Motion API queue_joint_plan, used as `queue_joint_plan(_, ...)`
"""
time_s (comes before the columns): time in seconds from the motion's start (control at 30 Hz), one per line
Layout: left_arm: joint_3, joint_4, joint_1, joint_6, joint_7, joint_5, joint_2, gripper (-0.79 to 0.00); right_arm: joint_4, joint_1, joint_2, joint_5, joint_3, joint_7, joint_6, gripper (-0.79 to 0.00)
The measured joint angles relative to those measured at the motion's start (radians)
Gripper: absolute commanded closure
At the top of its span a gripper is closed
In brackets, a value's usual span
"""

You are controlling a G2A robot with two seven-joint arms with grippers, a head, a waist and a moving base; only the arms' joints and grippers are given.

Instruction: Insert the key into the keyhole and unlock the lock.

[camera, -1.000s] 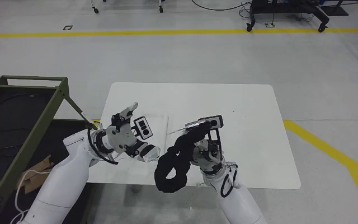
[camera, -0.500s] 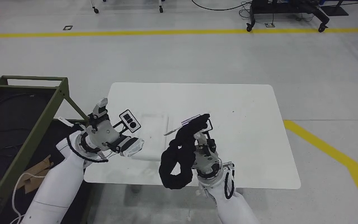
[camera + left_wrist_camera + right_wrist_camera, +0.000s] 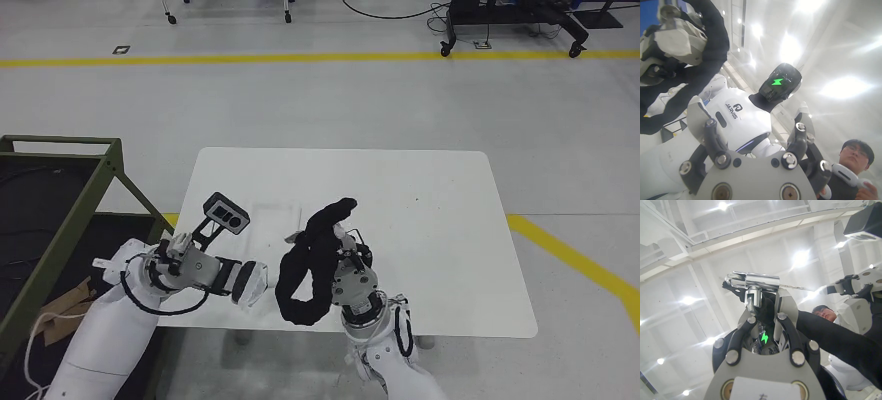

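Observation:
My right gripper (image 3: pixel 766 314) points up at the ceiling and is shut on a chrome lock (image 3: pixel 753 283), pinching the piece under its cylinder body. A thin metal shaft (image 3: pixel 793 287), which may be the key, sticks out of one end of the lock. My left gripper (image 3: pixel 755 128) also faces upward, open, with nothing between its fingers. It is off to one side of the lock in the right wrist view (image 3: pixel 848 287). In the top view, the left gripper (image 3: pixel 185 262) is over the table's near left edge and the right gripper (image 3: pixel 347 268) is near the front middle, partly under a black sleeve (image 3: pixel 310 260).
The white table (image 3: pixel 430 220) has a faint pale mat (image 3: pixel 275 215) on it. A green metal frame (image 3: pixel 60 190) stands left of the table. A person (image 3: pixel 857 157) stands behind me, touching nothing on the table.
The left arm has drawn back toward the near left edge and turned its open gripper upward. The right arm has shifted slightly nearer and left, still holding the lock.

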Motion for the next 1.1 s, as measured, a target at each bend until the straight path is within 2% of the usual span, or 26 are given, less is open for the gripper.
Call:
queue_joint_plan(0.23,-0.019,0.056,-0.009,-0.071,0.004,-0.046,-0.010,0.000,-0.001,-0.015,-0.009,0.088,-0.004,-0.021,0.008,0.000)
queue_joint_plan(0.4,-0.013,0.071,-0.029,-0.160,0.014,0.096,-0.012,0.000,0.001,-0.020,-0.014,0.103,-0.019,-0.033,0.039,0.000)
queue_joint_plan(0.6,0.012,0.075,-0.050,-0.222,0.026,0.204,-0.018,0.000,0.005,-0.025,-0.019,0.097,-0.037,-0.038,0.051,0.000)
queue_joint_plan(0.77,0.021,0.096,-0.064,-0.274,0.078,0.294,-0.022,0.000,0.001,-0.029,-0.022,0.095,-0.042,-0.030,0.062,0.000)
queue_joint_plan(1.1,0.029,0.109,-0.075,-0.280,0.080,0.290,-0.029,0.000,-0.002,-0.038,-0.022,0.077,-0.037,-0.009,0.112,0.000)
